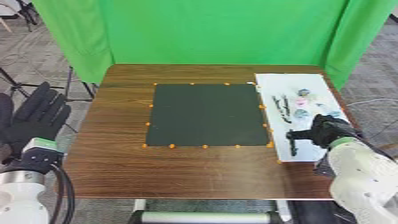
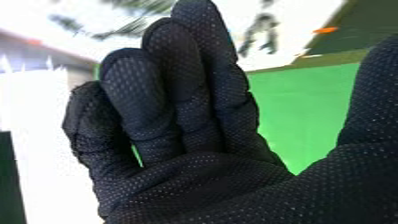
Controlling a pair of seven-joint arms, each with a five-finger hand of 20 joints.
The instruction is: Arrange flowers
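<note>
The right hand (image 1: 330, 131), unclenched, thumb apart, was over the sheet (image 1: 289, 82) where the flowers (image 1: 300, 102) lay; the left hand (image 1: 35, 120) was spread beside the table (image 1: 107, 150); picking seemed in hand, a gentle pinch likely needed next.

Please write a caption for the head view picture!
The robot's right hand at the white board, near the flowers.

- The right hand (image 1: 330, 131), in its black glove, fingers (image 2: 185, 82) loosely extended side by side, thumb apart from them.
- Beyond the fingertips, a white sheet (image 2: 306, 12) with grey-green pieces (image 2: 135, 6) and a dark piece (image 2: 262, 31), too blurred to identify.
- Near the sheet's edge, an orange marker (image 2: 326, 30).
- Between thumb and fingers, green cloth (image 2: 302, 110).
</note>
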